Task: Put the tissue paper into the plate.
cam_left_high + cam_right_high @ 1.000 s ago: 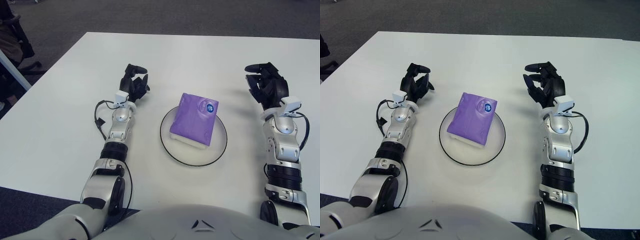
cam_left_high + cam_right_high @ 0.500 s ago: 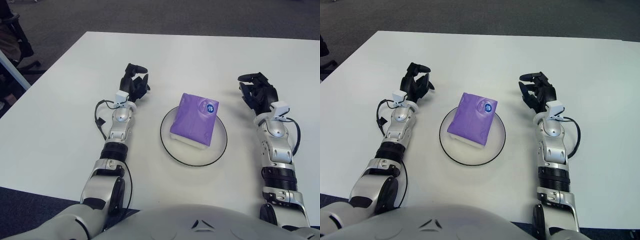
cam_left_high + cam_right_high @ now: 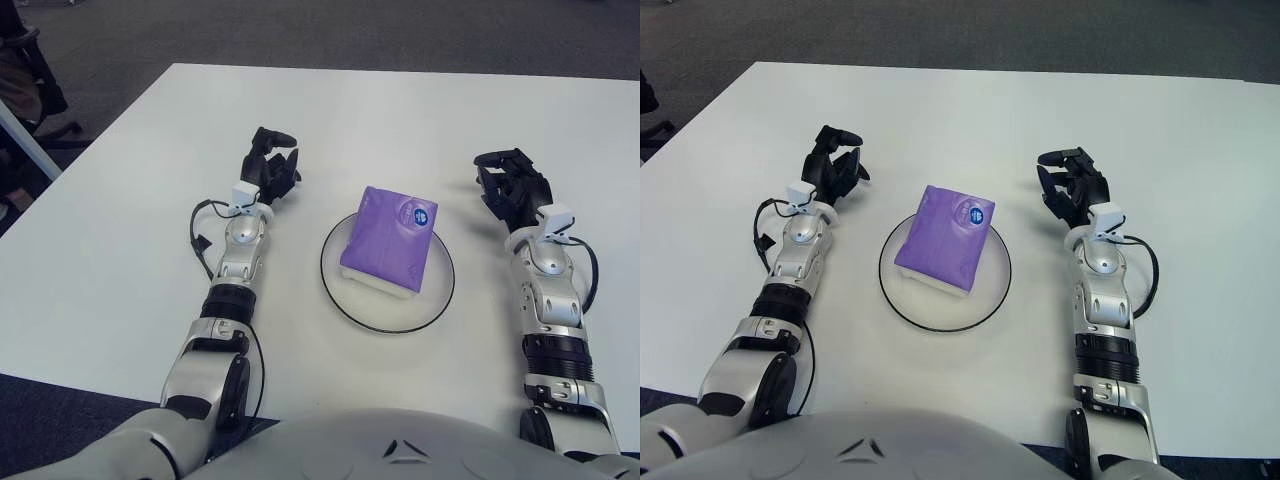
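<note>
On a wide white table, seen from the robot's head looking down, a plate and a pack are sitting near the middle. The table is filling most of the view, with dark grey carpet showing beyond its far edge.

Two silver arms are reaching forward from the bottom of the view, one on each side of a plate. The left arm is lying along the tabletop, with a thin black cable looping out beside its wrist.

Between the arms, a round white plate with a thin black rim is sitting flat on the table. A purple pack of tissue paper is lying inside the plate, covering the far half of it and reaching out over the far rim. A small round blue sticker is showing on the pack's top, near its far right corner.

The left hand, black with three fingers, is showing just beyond and to the left of the plate, its fingers loosely curled and holding nothing. The right hand, also black, is showing to the right of the plate, apart from it, its fingers spread loosely and holding nothing. Neither hand is touching the tissue paper or the plate.
</note>
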Robot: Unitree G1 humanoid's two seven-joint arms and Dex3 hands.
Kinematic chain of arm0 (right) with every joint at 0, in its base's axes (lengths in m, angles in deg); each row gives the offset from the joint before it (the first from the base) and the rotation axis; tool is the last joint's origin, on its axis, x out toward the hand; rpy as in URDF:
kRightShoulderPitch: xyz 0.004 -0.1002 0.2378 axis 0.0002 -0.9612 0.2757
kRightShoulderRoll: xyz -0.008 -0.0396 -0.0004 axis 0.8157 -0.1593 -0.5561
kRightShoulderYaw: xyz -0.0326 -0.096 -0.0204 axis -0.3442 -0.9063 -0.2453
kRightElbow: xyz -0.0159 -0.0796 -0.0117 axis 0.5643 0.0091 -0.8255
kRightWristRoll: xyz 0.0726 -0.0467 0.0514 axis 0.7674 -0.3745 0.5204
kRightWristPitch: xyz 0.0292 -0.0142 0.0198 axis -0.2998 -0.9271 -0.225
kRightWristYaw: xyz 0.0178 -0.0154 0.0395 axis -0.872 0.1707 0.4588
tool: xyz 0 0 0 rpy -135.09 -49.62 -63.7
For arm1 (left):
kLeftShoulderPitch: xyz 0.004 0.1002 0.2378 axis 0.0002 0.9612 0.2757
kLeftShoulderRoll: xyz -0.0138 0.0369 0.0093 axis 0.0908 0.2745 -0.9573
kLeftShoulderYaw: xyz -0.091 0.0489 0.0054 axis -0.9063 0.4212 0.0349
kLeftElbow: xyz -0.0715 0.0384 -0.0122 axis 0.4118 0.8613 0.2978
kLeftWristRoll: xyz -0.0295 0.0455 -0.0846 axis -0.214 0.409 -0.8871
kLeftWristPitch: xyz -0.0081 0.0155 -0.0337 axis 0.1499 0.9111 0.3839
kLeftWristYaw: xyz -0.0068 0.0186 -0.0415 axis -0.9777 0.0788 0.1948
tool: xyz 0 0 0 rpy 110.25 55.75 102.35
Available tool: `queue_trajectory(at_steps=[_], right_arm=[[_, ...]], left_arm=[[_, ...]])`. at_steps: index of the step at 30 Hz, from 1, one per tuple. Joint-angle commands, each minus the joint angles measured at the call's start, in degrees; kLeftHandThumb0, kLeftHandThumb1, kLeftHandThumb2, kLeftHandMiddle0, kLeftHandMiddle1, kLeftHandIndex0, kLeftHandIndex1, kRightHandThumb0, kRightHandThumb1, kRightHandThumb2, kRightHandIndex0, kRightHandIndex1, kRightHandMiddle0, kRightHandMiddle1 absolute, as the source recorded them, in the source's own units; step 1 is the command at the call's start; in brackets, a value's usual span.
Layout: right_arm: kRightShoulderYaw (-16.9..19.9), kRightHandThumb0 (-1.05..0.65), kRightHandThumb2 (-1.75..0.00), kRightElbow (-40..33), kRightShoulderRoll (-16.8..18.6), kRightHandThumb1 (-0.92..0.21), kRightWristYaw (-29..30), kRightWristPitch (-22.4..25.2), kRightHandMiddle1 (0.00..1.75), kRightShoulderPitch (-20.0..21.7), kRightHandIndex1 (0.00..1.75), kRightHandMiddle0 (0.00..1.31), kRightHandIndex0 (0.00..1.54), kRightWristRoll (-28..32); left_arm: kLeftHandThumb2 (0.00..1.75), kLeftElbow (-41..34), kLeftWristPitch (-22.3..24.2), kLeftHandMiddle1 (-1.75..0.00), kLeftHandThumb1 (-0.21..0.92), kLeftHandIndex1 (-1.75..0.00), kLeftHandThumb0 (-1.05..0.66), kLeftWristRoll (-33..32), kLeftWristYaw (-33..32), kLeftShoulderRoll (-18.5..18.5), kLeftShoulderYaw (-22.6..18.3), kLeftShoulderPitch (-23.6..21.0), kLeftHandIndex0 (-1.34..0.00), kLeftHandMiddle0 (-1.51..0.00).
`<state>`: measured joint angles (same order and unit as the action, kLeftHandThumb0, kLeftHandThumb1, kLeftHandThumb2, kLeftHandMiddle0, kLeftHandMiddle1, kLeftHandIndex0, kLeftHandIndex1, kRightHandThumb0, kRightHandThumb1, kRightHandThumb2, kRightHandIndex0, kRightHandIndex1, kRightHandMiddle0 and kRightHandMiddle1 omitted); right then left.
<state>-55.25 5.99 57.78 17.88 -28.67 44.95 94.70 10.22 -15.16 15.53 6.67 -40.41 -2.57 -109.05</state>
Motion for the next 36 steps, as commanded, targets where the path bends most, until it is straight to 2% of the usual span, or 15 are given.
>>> queue_trajectory(at_steps=[1,8,36], right_arm=[[-0.5,-0.01,-0.47,1.6,2.9,-0.83,0.6,0.2,1.34,-5.2,1.60,0.36,0.46,-0.1],[-0.4,-0.01,-0.56,2.6,2.7,-0.78,0.5,-0.3,1.37,-5.0,1.61,0.36,0.47,0.2],[0.1,-0.01,-0.57,5.3,4.6,-0.77,2.3,-3.6,1.39,-5.5,1.59,0.35,0.49,1.1]], left_arm=[[0.49,3.7,-0.1,-1.73,0.87,-1.65,-0.36,-0.1,-0.1,-1.6,0.2,7.1,-0.33,-0.79],[0.49,3.9,-0.1,-1.73,0.88,-1.65,-0.36,-0.3,0.2,-1.5,0.2,7.0,-0.32,-0.78],[0.47,3.9,-1.2,-1.71,0.89,-1.66,-0.36,-1.7,1.2,-1.9,-0.2,7.0,-0.31,-0.78]])
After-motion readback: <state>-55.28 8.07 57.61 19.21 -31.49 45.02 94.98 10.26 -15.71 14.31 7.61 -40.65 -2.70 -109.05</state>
